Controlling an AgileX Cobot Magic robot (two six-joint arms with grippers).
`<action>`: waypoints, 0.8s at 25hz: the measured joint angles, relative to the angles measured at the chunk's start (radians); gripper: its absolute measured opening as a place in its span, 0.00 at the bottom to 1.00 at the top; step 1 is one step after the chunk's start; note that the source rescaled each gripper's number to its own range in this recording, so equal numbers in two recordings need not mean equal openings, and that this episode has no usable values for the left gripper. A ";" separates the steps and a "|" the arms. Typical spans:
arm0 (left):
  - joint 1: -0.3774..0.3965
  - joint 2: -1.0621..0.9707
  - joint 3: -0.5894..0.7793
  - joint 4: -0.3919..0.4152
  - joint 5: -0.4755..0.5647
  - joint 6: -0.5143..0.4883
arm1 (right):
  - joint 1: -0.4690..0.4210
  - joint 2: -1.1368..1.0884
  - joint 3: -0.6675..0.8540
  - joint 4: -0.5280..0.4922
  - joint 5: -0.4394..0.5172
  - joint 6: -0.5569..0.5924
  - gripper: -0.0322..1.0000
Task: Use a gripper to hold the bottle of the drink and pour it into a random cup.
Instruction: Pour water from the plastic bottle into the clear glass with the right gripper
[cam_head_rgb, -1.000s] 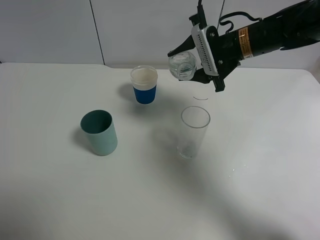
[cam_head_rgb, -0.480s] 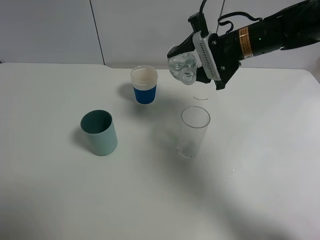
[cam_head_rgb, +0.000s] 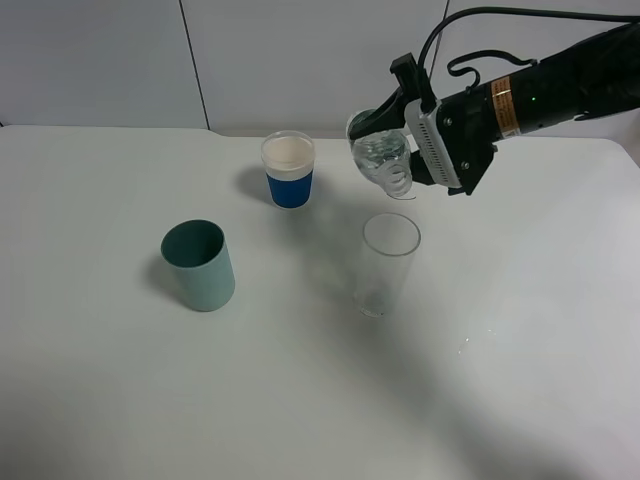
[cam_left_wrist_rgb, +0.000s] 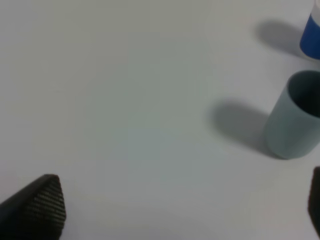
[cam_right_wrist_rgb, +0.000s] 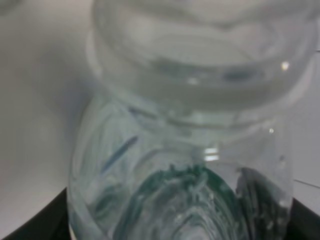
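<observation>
- The bottle (cam_head_rgb: 383, 160) is small, clear plastic. It's held up in the air and tipped, mouth angled down.
- It's clamped in the right gripper (cam_head_rgb: 392, 148), which is black with an orange-and-white band.
- The cup (cam_head_rgb: 388, 265), a tall clear glass, is stood upright right below the bottle's mouth, not touching.

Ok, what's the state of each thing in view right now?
Bottle: held off the table, tipped mouth-down above the glass tumbler; no stream visible.
Glass tumbler: upright, nearly empty as far as shows.
Teal cup: upright, untouched.
White cup with a blue band: upright, untouched.
Right tool: shut on the bottle.
Left tool: open, holding nothing.
</observation>
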 joint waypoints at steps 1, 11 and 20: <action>0.000 0.000 0.000 0.000 0.000 0.000 | 0.000 0.000 0.000 0.000 -0.001 -0.003 0.04; 0.000 0.000 0.000 0.000 0.000 0.000 | 0.008 0.000 0.000 0.000 0.032 -0.043 0.04; 0.000 0.000 0.000 0.000 0.000 0.000 | 0.036 0.000 0.001 0.000 0.051 -0.087 0.04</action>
